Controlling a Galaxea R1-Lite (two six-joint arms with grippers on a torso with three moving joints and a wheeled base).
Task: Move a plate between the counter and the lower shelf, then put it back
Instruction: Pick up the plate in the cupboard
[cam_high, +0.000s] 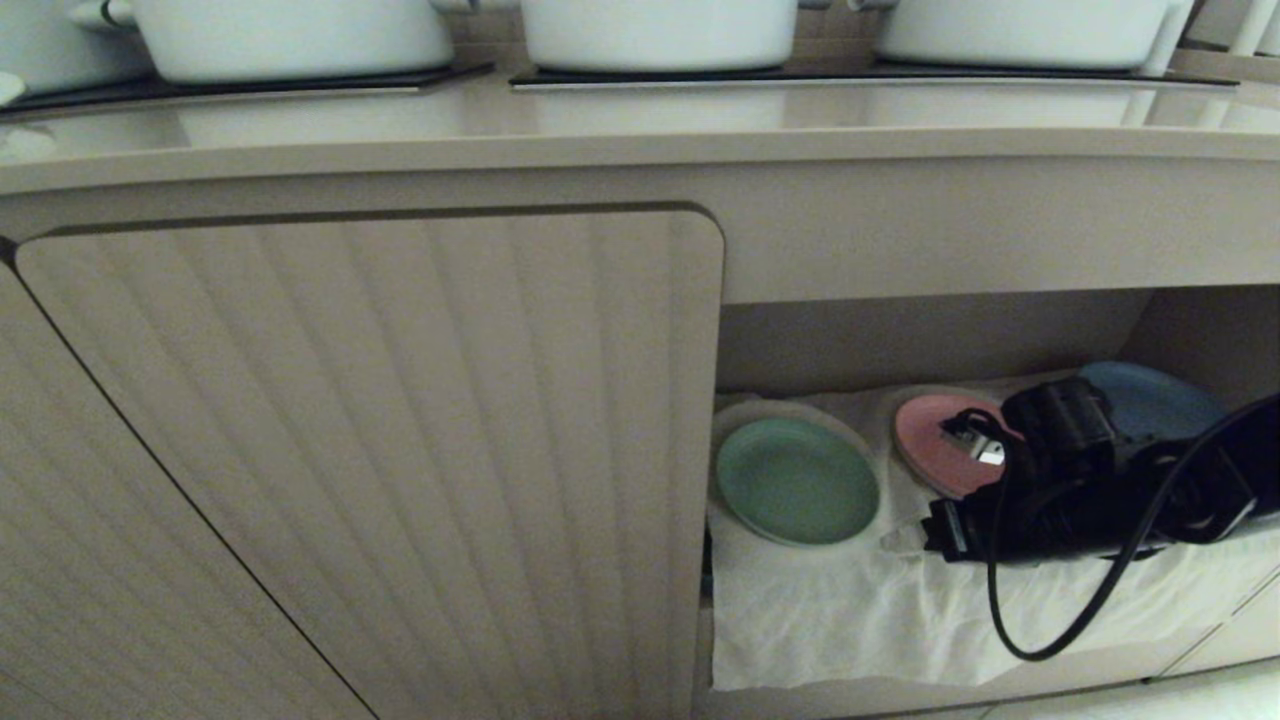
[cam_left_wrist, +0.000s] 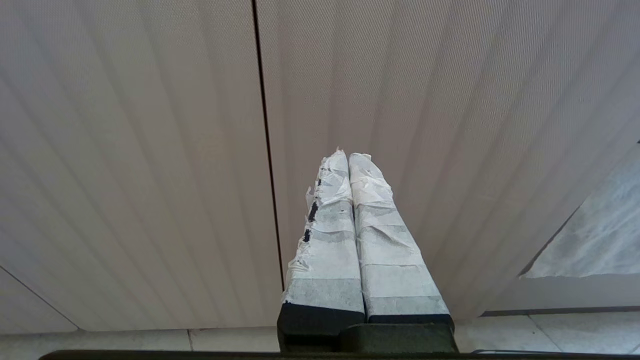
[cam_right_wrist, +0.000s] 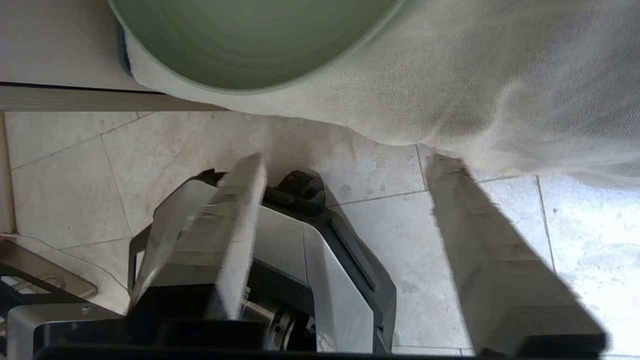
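Now the plate lies flat on the white cloth of the lower shelf, at the left end of the opening, just beside the closed ribbed door. To its right sit a pink plate and, farther right and deeper in, a blue plate, both partly hidden by my right arm. My right claw hangs near the front edge of the shelf, right of the green plate and clear of it, its two taped fingers spread wide with nothing between them; past them I see the floor tiles and the cloth's hanging edge. My left claw is parked facing the ribbed door, its taped fingers pressed together on nothing. Above, the counter carries four white pots on black panels.
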